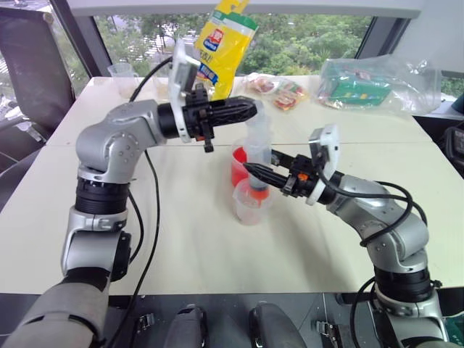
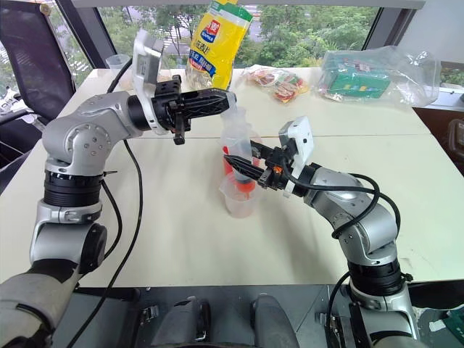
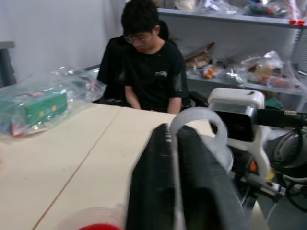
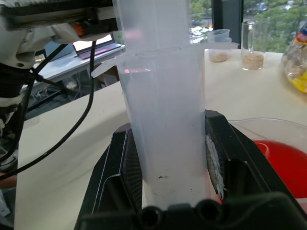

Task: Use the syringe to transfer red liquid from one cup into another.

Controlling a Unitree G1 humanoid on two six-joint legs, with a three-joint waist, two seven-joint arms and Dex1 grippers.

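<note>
The syringe (image 1: 257, 148) stands upright, its orange tip down inside the small clear cup (image 1: 251, 206). Right behind it stands the bigger cup (image 1: 238, 165) with red liquid (image 4: 283, 165). My right gripper (image 1: 262, 174) reaches in from the right and is shut on the syringe barrel (image 4: 165, 120), which sits between its black fingers (image 4: 122, 163). My left gripper (image 1: 250, 110) points right at the top of the syringe. It is shut on the plunger's ring (image 3: 196, 117), which stands up between its fingers (image 3: 153, 191).
At the back of the table (image 1: 181, 239) are a yellow bag (image 1: 225, 43), snack packets (image 1: 279, 90), a plastic bag with a green box (image 1: 362, 83) and a small cup (image 1: 123, 71) at the far left. A person (image 3: 148, 67) sits beyond the table's right end.
</note>
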